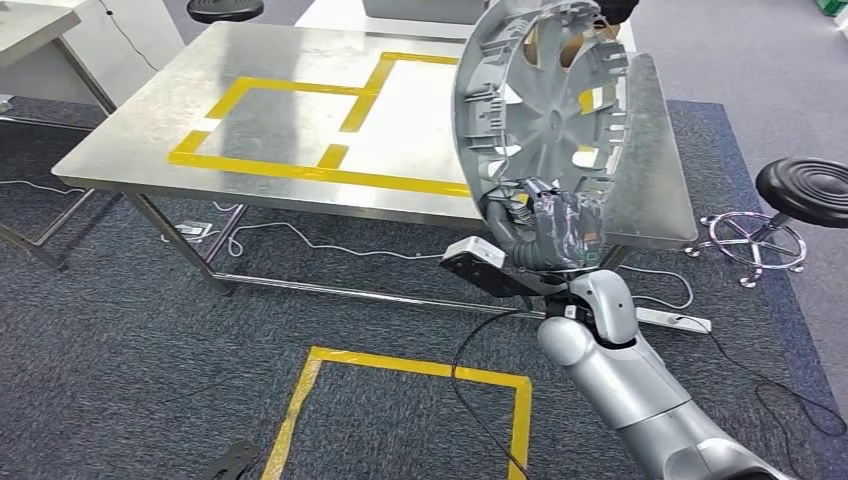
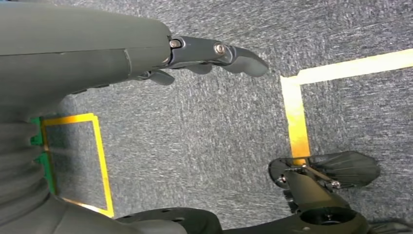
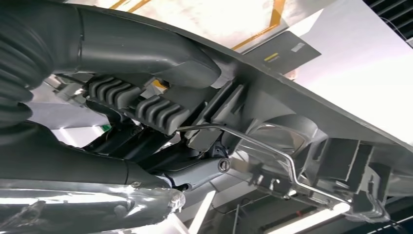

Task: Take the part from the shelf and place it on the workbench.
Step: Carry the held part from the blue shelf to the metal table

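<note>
Part [image 1: 545,105] is held upright on edge by the right hand [image 1: 555,230], clasped at its lower rim, over the worktop [image 1: 300,150] near edge. Left hand [image 2: 204,58] hangs loose above carpet, holding nothing. Right wrist: fingers [image 3: 141,105] are hooked inside the rim.

Grey matt moulded-plastic part [image 1: 545,105] held in the right hand [image 1: 555,232] — beyond it, a brushed-metal workbench [image 1: 300,120] with glossy yellow tape [image 1: 300,170]; rough grey carpet [image 1: 150,330] below.
</note>
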Available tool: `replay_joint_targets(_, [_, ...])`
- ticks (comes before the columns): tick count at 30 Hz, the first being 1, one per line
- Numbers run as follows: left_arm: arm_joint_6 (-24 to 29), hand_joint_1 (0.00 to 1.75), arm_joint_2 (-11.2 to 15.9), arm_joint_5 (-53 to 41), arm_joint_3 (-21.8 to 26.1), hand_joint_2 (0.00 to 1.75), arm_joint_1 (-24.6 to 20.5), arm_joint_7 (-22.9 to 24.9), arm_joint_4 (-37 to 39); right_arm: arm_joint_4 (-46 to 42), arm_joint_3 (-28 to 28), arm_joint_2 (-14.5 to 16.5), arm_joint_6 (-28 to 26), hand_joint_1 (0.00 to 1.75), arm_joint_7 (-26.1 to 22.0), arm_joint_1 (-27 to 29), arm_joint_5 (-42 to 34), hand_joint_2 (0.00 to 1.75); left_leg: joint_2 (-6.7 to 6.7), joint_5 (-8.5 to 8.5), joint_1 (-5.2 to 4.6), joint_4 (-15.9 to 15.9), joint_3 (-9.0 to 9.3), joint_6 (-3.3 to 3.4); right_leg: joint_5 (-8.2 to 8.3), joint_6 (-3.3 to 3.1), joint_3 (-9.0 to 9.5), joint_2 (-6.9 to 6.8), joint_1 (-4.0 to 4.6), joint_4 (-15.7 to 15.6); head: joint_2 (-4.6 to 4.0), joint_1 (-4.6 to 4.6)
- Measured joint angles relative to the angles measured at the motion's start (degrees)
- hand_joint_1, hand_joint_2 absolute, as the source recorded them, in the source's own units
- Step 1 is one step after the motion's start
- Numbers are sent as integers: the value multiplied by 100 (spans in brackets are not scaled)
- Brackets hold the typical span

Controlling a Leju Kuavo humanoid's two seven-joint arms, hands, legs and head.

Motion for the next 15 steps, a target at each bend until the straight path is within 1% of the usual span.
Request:
replay_joint_targets(1, [-1,0,3,-1,0,175,5,0,0,1,1,0,0,175,-2,0,-1,175,18,-8,2,-2,5,4,-167,16,-186,-58,-5,382,0,5])
replay_joint_targets(2, [-1,0,5,-1,0,175,11,0,0,3,1,0,0,175,-3,6,-1,175,36,-17,5,-2,11,0,-277,33,-344,-90,-14,697,0,4])
replay_joint_targets(3, [-1,0,7,-1,0,175,18,0,0,7,0,-1,0,175,-3,12,-3,175,52,-31,11,-1,18,-14,-292,52,-420,-106,-25,844,0,4])
replay_joint_targets(4, [-2,0,7,-1,0,175,23,0,0,12,0,-1,0,175,-4,18,-5,175,62,-48,22,0,33,-39,-204,72,-381,-119,-41,770,0,4])
replay_joint_targets(5, [-2,0,7,-1,0,175,26,0,-1,15,0,-1,0,175,-4,22,-8,175,68,-71,38,3,55,-73,-43,94,-234,-135,-62,497,0,4])
replay_joint_targets(6, [-3,0,8,-1,0,175,27,0,-1,17,1,-1,0,175,-4,25,-11,175,71,-101,51,9,82,-118,113,126,-30,-166,-85,119,0,6])
replay_joint_targets(7, [-4,0,14,-1,0,175,26,0,-2,19,2,0,0,175,-4,25,-13,175,71,-132,55,24,101,-167,211,138,166,-181,-95,-215,0,15])
replay_joint_targets(8, [-4,0,20,-1,0,175,25,0,-2,21,3,2,0,175,-4,25,-15,175,71,-157,53,36,114,-211,251,112,299,-186,-100,-436,0,18])
replay_joint_targets(9, [-5,0,26,-1,0,175,27,0,-2,24,3,5,0,175,-4,26,-17,175,72,-174,46,41,123,-245,231,68,360,-179,-93,-530,1,12])
replay_joint_targets(11, [-6,0,27,-2,0,175,27,0,-2,30,1,9,0,175,-2,31,-22,175,80,-201,53,23,149,-297,176,-79,370,-125,-67,-516,1,-9])
replay_joint_targets(12, [-6,0,26,-2,0,175,21,0,-2,31,-2,10,0,175,-2,34,-25,175,85,-222,65,37,160,-320,148,-131,388,-107,-59,-513,1,-21])
replay_joint_targets(13, [-6,0,25,-3,0,175,12,-1,-2,31,-3,10,0,175,-1,33,-27,175,90,-265,73,125,128,-341,118,-185,419,-93,-55,-513,1,-30])
replay_joint_targets(14, [-7,0,23,-3,0,175,3,-1,-2,31,-4,11,0,175,-1,33,-28,175,92,-340,72,327,25,-354,88,-233,460,-85,-53,-516,1,-43])
replay_joint_targets(15, [-8,0,20,-3,0,175,0,-2,-2,32,-5,12,0,175,0,34,-29,175,91,-437,66,652,-167,-355,55,-271,498,-82,-47,-517,1,-54])
